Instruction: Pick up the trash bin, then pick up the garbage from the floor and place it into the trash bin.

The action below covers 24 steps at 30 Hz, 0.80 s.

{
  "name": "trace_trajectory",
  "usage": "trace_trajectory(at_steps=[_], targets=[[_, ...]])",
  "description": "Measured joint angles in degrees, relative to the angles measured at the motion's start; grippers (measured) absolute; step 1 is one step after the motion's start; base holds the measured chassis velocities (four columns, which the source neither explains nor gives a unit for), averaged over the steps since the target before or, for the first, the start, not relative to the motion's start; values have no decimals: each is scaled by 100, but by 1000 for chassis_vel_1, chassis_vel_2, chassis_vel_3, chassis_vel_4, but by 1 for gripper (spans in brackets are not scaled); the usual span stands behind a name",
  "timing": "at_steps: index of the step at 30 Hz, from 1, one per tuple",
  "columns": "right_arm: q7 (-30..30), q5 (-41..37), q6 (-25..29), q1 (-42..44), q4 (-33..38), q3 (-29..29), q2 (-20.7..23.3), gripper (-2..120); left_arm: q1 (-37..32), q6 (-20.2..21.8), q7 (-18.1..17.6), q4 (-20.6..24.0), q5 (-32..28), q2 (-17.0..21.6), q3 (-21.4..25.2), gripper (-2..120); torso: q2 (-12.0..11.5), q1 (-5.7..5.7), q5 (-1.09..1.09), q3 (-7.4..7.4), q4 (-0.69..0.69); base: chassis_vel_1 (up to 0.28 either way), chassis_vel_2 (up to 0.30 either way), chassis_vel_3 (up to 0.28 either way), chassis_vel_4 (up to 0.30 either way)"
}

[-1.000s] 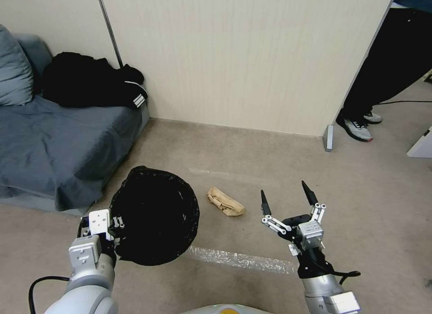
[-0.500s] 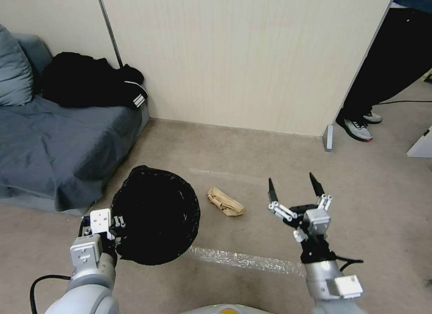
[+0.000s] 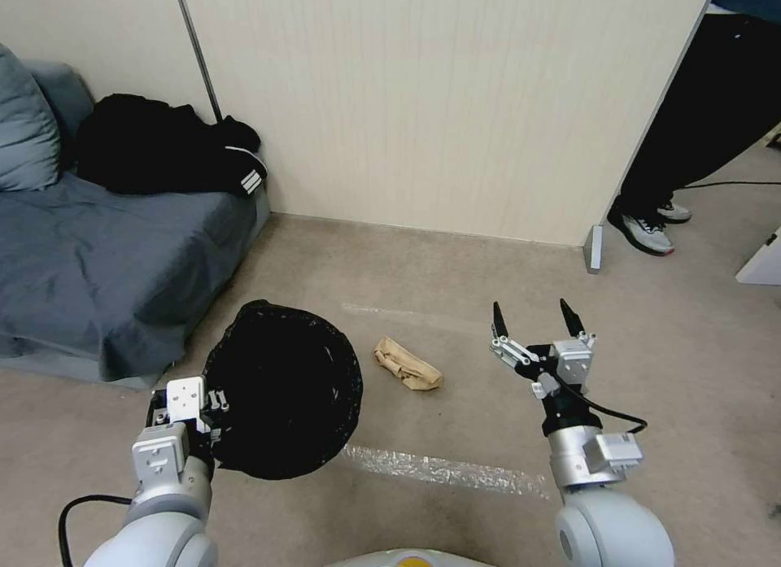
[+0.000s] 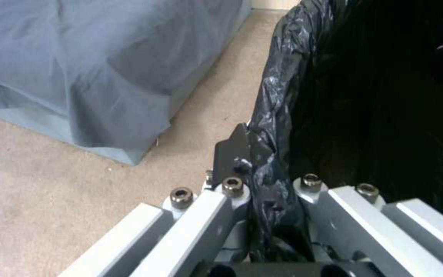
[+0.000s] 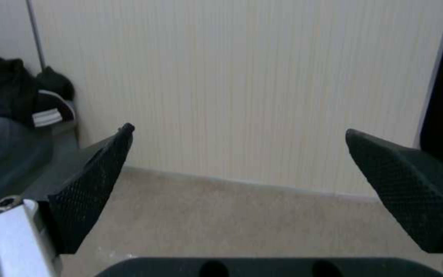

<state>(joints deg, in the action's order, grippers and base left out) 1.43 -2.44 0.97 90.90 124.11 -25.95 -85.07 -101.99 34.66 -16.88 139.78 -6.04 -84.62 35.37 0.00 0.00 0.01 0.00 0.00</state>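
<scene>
1. While the left tool (image 3: 213,406) clamps the bag-lined rim of the trash bin (image 3: 282,388), the bin hangs tilted above the carpet (image 3: 423,266).
2. Just beside it, crumpled tan paper (image 3: 407,364) lies on the carpet.
3. Farther right, the right tool (image 3: 530,321) hovers with fingers spread wide, empty.

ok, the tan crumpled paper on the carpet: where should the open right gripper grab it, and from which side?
Likely across its narrow middle, coming straight down from above. The tan crumpled paper lies flat and elongated on the carpet, running diagonally, so the right gripper would straddle the short width. The trash bin, pinched at its rim by the left gripper, sits close on one side.
</scene>
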Motion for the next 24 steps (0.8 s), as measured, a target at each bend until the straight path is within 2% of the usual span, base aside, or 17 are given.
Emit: trace_trajectory(at_steps=[4, 8, 17, 24], targets=[[-37, -211, -292, -276, -254, 84, 189, 100, -2, 0, -1, -2, 0, 4, 14, 2, 0, 0, 0, 0, 0, 0, 0, 0, 0], [-165, -372, -495, -672, -800, 349, 446, 100, -4, 0, -3, -17, 4, 10, 39, 2, 0, 0, -1, 0, 0, 0, 0, 0, 0], [-417, -294, -488, -1102, -1793, 1017, 735, 100, 20, 1, -63, -66, 53, 4, 48, 2, 0, 0, -1, 0, 0, 0, 0, 0, 0], [-620, -143, -346, -1697, -2899, 1658, 895, 100, -7, 1, -63, -129, 104, -35, 43, 2, 0, 0, -1, 0, 0, 0, 0, 0, 0]])
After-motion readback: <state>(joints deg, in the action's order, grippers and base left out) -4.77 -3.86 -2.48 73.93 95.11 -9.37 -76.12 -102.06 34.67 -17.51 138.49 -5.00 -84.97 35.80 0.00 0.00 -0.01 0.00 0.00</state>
